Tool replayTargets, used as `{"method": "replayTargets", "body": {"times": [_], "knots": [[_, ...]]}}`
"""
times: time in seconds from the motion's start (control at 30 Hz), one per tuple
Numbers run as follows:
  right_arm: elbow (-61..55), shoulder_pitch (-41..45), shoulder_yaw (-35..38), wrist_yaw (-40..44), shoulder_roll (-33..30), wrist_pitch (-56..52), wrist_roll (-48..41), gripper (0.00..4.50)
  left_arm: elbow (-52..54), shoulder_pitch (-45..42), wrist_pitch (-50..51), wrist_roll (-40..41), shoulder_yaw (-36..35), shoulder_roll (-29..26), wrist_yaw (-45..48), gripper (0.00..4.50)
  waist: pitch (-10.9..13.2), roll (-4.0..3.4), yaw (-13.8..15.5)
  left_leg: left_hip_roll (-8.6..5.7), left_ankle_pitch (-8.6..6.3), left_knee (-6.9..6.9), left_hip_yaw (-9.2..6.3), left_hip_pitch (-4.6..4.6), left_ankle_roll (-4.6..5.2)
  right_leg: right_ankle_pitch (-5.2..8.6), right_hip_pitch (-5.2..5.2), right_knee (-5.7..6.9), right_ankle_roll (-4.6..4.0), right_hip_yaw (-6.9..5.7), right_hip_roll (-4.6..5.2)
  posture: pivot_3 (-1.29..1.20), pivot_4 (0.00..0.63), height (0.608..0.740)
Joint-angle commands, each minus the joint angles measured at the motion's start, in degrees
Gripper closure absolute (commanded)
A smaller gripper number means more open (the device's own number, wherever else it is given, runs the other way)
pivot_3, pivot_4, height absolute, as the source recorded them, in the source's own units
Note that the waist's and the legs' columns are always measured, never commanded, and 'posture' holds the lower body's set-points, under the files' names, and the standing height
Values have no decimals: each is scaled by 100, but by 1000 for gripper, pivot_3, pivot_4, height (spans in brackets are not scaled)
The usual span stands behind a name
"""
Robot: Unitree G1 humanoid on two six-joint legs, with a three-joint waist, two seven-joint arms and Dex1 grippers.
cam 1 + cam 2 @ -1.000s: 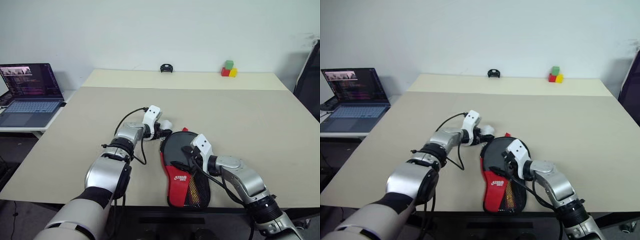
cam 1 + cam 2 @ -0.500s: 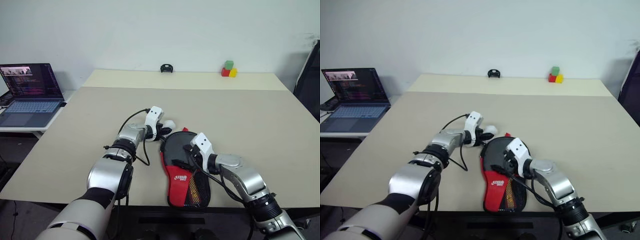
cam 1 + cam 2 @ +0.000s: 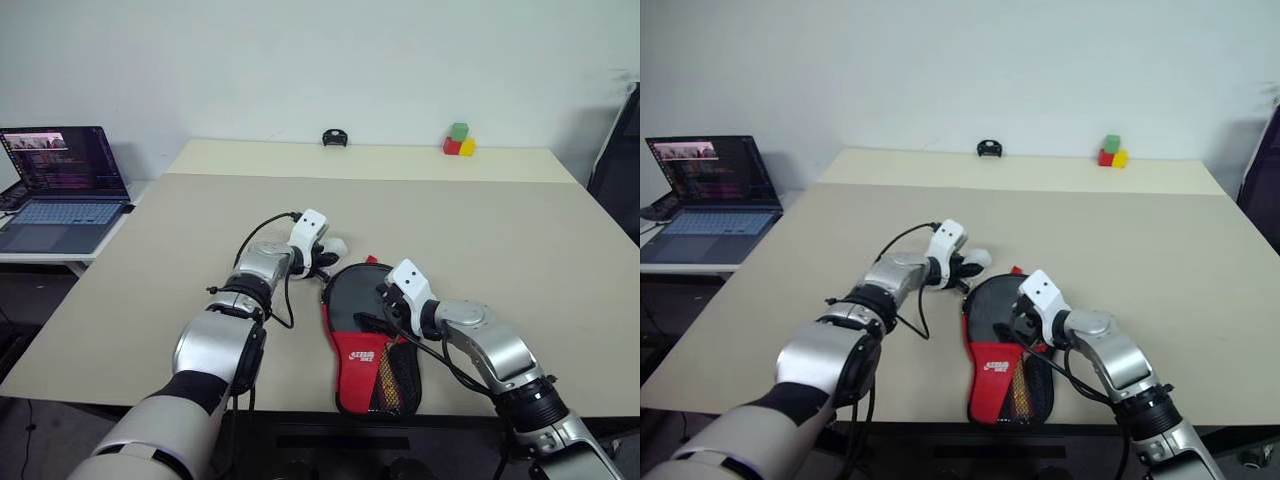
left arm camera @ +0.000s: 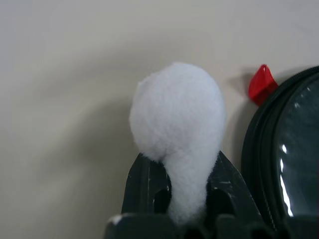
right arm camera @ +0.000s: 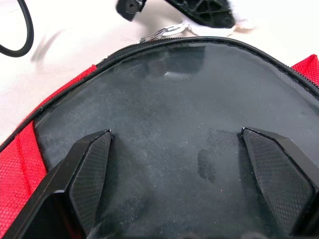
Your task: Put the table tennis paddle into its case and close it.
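Note:
The case [image 3: 362, 345], black with a red panel and a mesh pocket, lies flat near the table's front edge. Its grey window [image 5: 174, 104] faces up, and the paddle is hidden. At the case's far rim, my left gripper [image 4: 189, 174] is shut on a white fluffy ball [image 4: 177, 114], pinching its tail. That ball [image 3: 337, 246] is held just above the table beside the case's zipper edge, close to a red tab [image 4: 261, 83]. My right gripper [image 5: 179, 144] is open, its fingers [image 5: 92, 159] spread over the window and low above the case [image 3: 1005, 340].
An open laptop [image 3: 60, 185] sits on a side table to the left. Red, green and yellow blocks [image 3: 459, 140] and a small black object [image 3: 334, 137] stand at the table's far edge. A dark chair [image 3: 618, 160] is at the right.
My left gripper has closed on the white fluffy ball. The right gripper has edged slightly forward and to the right over the case.

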State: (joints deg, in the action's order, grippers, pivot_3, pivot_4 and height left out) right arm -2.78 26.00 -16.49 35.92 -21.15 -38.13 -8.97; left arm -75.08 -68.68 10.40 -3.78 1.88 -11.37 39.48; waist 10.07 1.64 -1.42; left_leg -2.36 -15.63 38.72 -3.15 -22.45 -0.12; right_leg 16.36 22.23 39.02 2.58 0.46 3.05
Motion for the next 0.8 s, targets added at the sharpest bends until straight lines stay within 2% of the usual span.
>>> {"method": "replayTargets", "body": {"times": [0.03, 0.23, 0.53, 0.8], "knots": [[271, -401, -326, -19, -90, -569, 175, 0, -13, -352, -246, -102, -13, 126, -256, 4261, -1, 2, -1, 0, 0, 0, 0, 0, 0, 0, 0, 0, 0, 0, 0, 0, 150, 740], [215, -551, -252, -169, -84, -674, 167, 0, -157, -596, -536, -397, 72, 433, -656, 4261, -7, 5, 0, 0, 0, 0, -1, 0, 0, 0, -2, 0, 1, -2, 0, 0, 150, 740], [-500, -1057, -213, -538, 3, -1157, 56, 0, -297, -850, -875, -918, 243, 717, -1537, 4262, -31, 14, 16, -2, 0, -1, -2, 0, 0, 1, -3, -2, 3, -3, 1, 0, 150, 740], [-1043, -1412, -274, -905, 218, -1529, -3, 0, -357, -1235, -1111, -1292, 363, 1278, -2039, 4262, -34, 17, 41, -4, 0, -2, -3, -1, 0, 4, -5, -4, 7, -5, 1, 0, 150, 740]]}}
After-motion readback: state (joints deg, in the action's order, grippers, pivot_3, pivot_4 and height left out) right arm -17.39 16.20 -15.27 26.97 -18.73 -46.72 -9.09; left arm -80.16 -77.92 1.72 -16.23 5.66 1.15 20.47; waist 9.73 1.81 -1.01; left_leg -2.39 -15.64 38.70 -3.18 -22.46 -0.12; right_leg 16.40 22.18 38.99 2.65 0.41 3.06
